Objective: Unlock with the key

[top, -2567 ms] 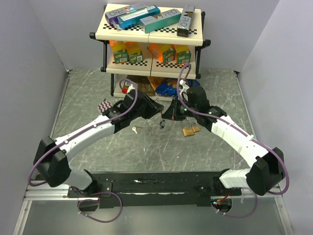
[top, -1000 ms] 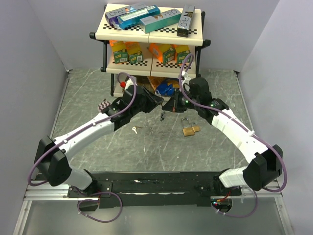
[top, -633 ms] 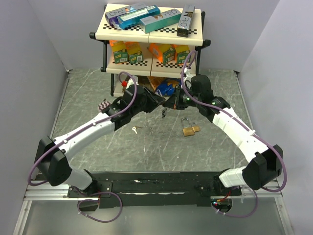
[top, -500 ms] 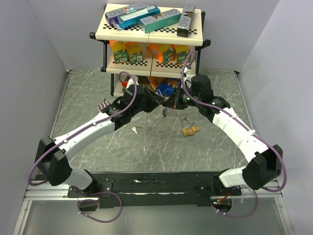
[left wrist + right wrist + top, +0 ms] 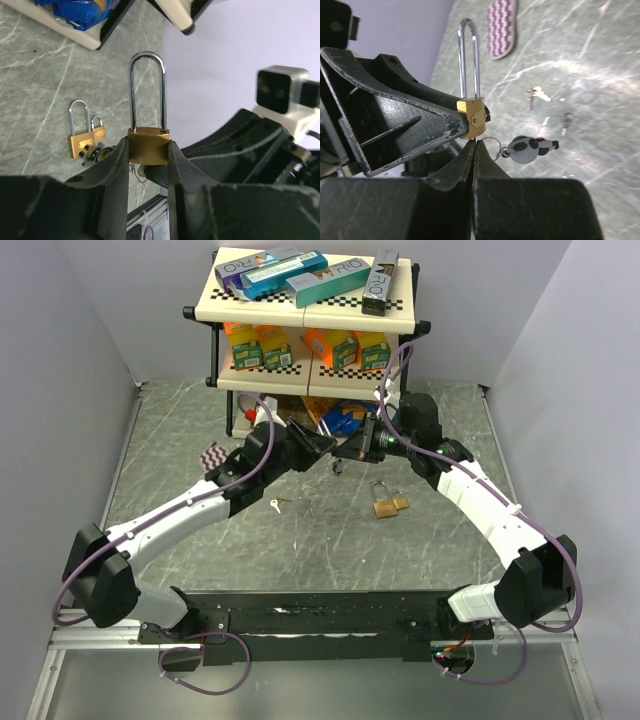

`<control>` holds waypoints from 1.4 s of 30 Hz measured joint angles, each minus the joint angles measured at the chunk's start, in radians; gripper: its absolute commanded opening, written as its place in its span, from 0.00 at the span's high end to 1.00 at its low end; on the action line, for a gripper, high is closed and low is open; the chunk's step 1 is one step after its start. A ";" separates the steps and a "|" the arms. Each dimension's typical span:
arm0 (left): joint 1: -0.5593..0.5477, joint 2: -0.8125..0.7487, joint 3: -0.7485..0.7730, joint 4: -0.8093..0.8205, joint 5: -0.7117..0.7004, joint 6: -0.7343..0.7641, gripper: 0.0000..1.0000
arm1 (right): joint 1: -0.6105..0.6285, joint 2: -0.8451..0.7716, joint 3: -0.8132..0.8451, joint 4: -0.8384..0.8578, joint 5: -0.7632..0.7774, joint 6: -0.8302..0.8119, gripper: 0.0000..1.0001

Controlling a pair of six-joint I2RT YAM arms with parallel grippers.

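My left gripper [image 5: 147, 148] is shut on the body of a brass padlock [image 5: 148, 145]. Its steel shackle [image 5: 147, 90] stands closed. In the top view the left gripper [image 5: 318, 447] and the right gripper [image 5: 346, 452] meet above the table in front of the shelf rack. My right gripper [image 5: 475, 142] is shut on the key, tips pressed against the underside of the padlock [image 5: 471, 119]. The key's blade is hidden between the fingers and the lock. Its ring [image 5: 492, 145] and a white, blue and black charm [image 5: 527, 148] dangle to the right.
Two more brass padlocks [image 5: 385, 502] lie together on the marble tabletop, with a loose key [image 5: 274, 505] to their left. A purple ridged pad [image 5: 212, 456] lies at the left. The shelf rack [image 5: 310, 310] with boxes stands behind, a blue bag [image 5: 340, 418] under it.
The right gripper has risen slightly with the held padlock. The left arm has risen slightly. Both grips are unchanged.
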 measured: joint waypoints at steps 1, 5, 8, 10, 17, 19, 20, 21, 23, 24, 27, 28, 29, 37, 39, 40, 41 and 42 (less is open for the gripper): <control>0.000 -0.012 -0.016 0.017 0.003 0.002 0.99 | -0.003 0.000 -0.005 0.010 -0.015 0.012 1.00; 0.000 -0.057 -0.068 0.072 0.005 0.010 0.99 | -0.015 -0.001 -0.021 0.050 -0.081 0.059 1.00; 0.000 -0.080 -0.088 0.090 0.008 0.018 0.99 | -0.021 -0.002 -0.027 0.072 -0.119 0.082 1.00; 0.000 -0.089 -0.094 0.100 0.008 0.023 0.99 | -0.022 -0.002 -0.027 0.084 -0.132 0.085 1.00; 0.000 -0.092 -0.083 0.079 0.010 0.043 0.99 | -0.026 -0.005 -0.027 0.083 -0.149 0.051 0.98; 0.000 -0.092 -0.065 0.053 0.014 0.056 0.99 | -0.026 -0.012 -0.027 0.080 -0.149 0.037 0.94; 0.000 -0.092 -0.055 0.042 0.019 0.061 0.99 | -0.026 -0.019 -0.027 0.080 -0.148 0.029 0.88; 0.000 -0.092 -0.050 0.039 0.023 0.064 0.99 | -0.026 -0.025 -0.027 0.080 -0.146 0.024 0.84; 0.001 -0.092 -0.039 0.030 0.033 0.069 0.99 | -0.028 -0.038 -0.027 0.081 -0.133 0.014 0.72; 0.005 -0.092 -0.037 0.020 0.039 0.071 0.99 | -0.032 -0.043 -0.027 0.080 -0.122 0.004 0.67; 0.026 -0.097 -0.037 -0.034 0.070 0.083 0.99 | -0.061 -0.048 -0.027 0.091 -0.061 -0.015 0.53; 0.033 -0.100 -0.037 -0.049 0.076 0.088 0.99 | -0.069 -0.048 -0.028 0.091 -0.046 -0.021 0.50; 0.041 -0.105 -0.039 -0.063 0.078 0.092 0.99 | -0.077 -0.048 -0.029 0.091 -0.037 -0.024 0.47; 0.148 -0.211 -0.086 -0.182 0.091 0.159 0.99 | -0.084 -0.048 -0.055 0.099 -0.020 -0.047 0.42; 0.168 -0.243 -0.090 -0.240 0.086 0.192 0.99 | -0.084 -0.049 -0.055 0.099 -0.019 -0.051 0.42; 0.175 -0.263 -0.094 -0.278 0.083 0.211 0.99 | -0.084 -0.050 -0.055 0.100 -0.019 -0.053 0.42; 0.183 -0.289 -0.103 -0.314 0.078 0.230 0.99 | -0.084 -0.050 -0.055 0.100 -0.018 -0.055 0.42; 0.190 -0.312 -0.112 -0.349 0.073 0.247 0.99 | -0.084 -0.050 -0.056 0.101 -0.018 -0.056 0.42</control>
